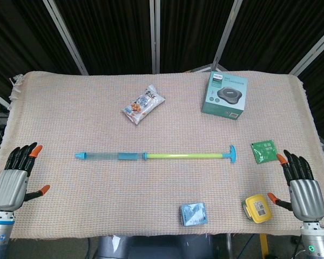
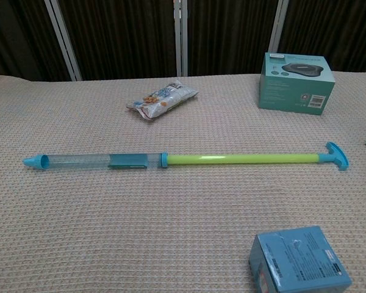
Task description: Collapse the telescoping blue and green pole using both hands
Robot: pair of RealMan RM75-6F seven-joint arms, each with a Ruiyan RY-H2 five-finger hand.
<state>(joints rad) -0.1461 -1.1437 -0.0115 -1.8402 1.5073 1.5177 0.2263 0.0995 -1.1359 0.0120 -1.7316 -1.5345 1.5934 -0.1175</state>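
Observation:
The telescoping pole (image 1: 156, 156) lies fully extended across the middle of the table, also seen in the chest view (image 2: 183, 160). Its clear tube with blue tip (image 1: 80, 156) points left; a green rod runs right to a blue T-handle (image 1: 232, 154). My left hand (image 1: 15, 177) hovers open at the table's left front edge, well left of the tip. At the right front edge, my right hand (image 1: 299, 186) is open too, right of the handle. Neither hand touches the pole. The chest view shows no hands.
A snack bag (image 1: 143, 104) and a teal boxed device (image 1: 224, 95) sit at the back. A green packet (image 1: 263, 150) lies right of the handle. A small blue box (image 1: 193, 213) and a yellow-lidded container lie near the front edge.

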